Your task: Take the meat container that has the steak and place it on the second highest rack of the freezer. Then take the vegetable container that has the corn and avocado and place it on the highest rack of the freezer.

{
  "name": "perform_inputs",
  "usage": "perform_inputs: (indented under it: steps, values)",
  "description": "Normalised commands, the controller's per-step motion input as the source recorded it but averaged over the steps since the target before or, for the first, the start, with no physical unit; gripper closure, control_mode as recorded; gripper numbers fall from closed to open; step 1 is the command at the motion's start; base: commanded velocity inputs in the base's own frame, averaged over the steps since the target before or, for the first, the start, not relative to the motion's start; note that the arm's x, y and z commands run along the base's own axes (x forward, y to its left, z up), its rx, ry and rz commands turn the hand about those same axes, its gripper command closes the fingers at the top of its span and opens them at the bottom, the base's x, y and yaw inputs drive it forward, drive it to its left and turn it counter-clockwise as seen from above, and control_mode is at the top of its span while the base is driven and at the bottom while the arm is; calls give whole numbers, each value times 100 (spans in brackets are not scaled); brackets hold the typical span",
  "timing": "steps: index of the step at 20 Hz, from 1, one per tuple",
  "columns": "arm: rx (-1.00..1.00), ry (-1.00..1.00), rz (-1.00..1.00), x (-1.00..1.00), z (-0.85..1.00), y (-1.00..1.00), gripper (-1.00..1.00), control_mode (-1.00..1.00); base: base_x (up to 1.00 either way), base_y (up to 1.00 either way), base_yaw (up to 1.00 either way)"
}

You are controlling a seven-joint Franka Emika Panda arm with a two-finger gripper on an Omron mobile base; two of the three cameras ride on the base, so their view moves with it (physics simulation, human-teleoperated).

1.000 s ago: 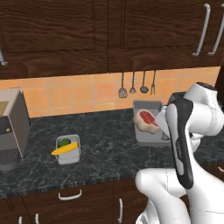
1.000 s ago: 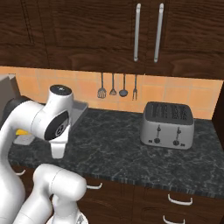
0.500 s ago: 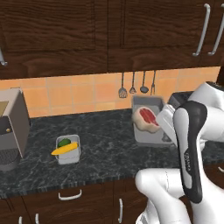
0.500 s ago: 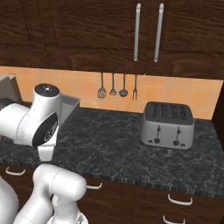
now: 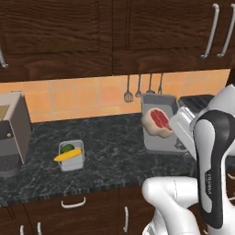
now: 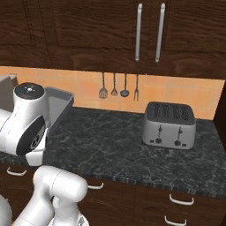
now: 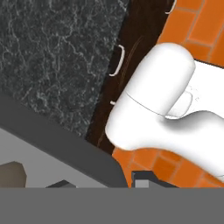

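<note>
- Steak [image 5: 157,122]: an oval slab with a red centre and a pale tan-pink fat rim. It lies in the grey meat container [image 5: 158,120], which is held roughly level with its open side facing up, lifted above the tabletop [image 5: 110,142].
- The white arm's hand meets the container at its right rim; the gripper is clamped on that rim, holding the container up.
- In the right base view the same grey container [image 6: 59,103] shows its back wall and rim beside the arm's big white joint.
- In the hand view a dark grey container rim [image 7: 61,146] crosses the lower left, with the tabletop and an orange tiled floor [image 7: 192,30] beyond it.
- The vegetable container [image 5: 71,155] rests flat on the tabletop, well left of the meat container. It holds a slim yellow-orange corn [image 5: 67,155] cob lying across it, and a small dark-green avocado [image 5: 67,148] just behind the cob.
- The tabletop is dark marbled stone, with an orange tiled backsplash [image 5: 82,98] behind it and dark wood cabinets [image 5: 110,32] above.
- Four utensils [image 6: 119,86] hang on the backsplash.
- A silver toaster [image 6: 169,125] stands on the tabletop to the right.
- A grey appliance [image 5: 13,133] stands at the far left.
</note>
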Motion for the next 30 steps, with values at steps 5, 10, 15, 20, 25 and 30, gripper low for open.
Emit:
perform_inputs:
  steps: [5, 10, 15, 20, 25, 30]
  values:
    - [0, 0, 0, 0, 0, 0, 100, 100, -78, -22, -6]
    - [0, 0, 0, 0, 0, 0, 100, 100, -12, -19, -83]
    - [0, 0, 0, 0, 0, 0, 100, 100, 0, 0, -100]
    - [0, 0, 0, 0, 0, 0, 100, 100, -2, 2, -100]
    - [0, 0, 0, 0, 0, 0, 100, 100, -21, 1, -96]
    - [0, 0, 0, 0, 0, 0, 100, 100, 11, -38, -43]
